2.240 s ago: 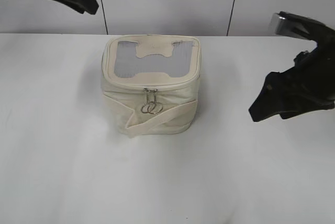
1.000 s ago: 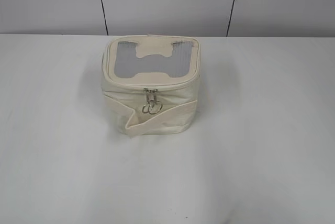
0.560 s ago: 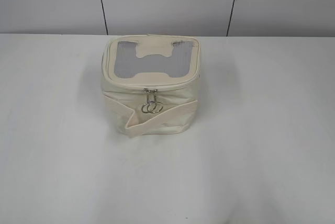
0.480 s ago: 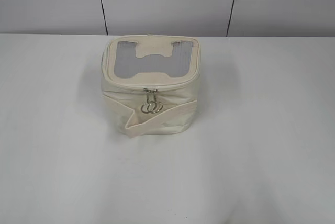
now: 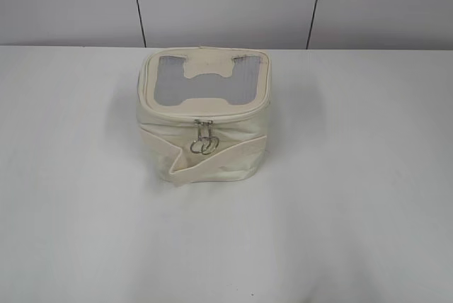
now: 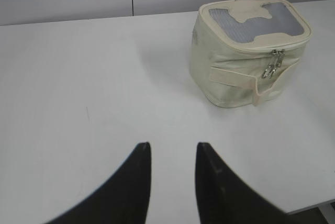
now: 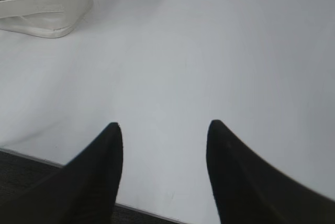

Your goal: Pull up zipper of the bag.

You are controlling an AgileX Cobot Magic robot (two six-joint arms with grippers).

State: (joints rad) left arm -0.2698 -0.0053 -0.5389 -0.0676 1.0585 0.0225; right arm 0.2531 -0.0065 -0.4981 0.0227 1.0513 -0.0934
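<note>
The cream boxy bag (image 5: 205, 115) stands on the white table, grey lid panel up, its wide strap across the front. The zipper (image 5: 204, 124) runs round the lid edge; its two silver sliders sit together at the front middle, ring pulls hanging down. The bag also shows in the left wrist view (image 6: 248, 51), with the sliders (image 6: 275, 62) on its right face. Its lower corner shows in the right wrist view (image 7: 42, 4). My left gripper (image 6: 171, 148) is open and empty, far from the bag. My right gripper (image 7: 163, 127) is open and empty over the table's near edge. Neither arm shows in the exterior view.
The white table (image 5: 354, 211) spreads all round the bag. A grey panelled wall (image 5: 226, 6) stands behind it. The table's edge and dark floor show in the right wrist view (image 7: 31, 164).
Both arms, seen at the upper left and the right at first, have left the exterior view. The bag has shifted only very slightly; the ring pulls swing a little.
</note>
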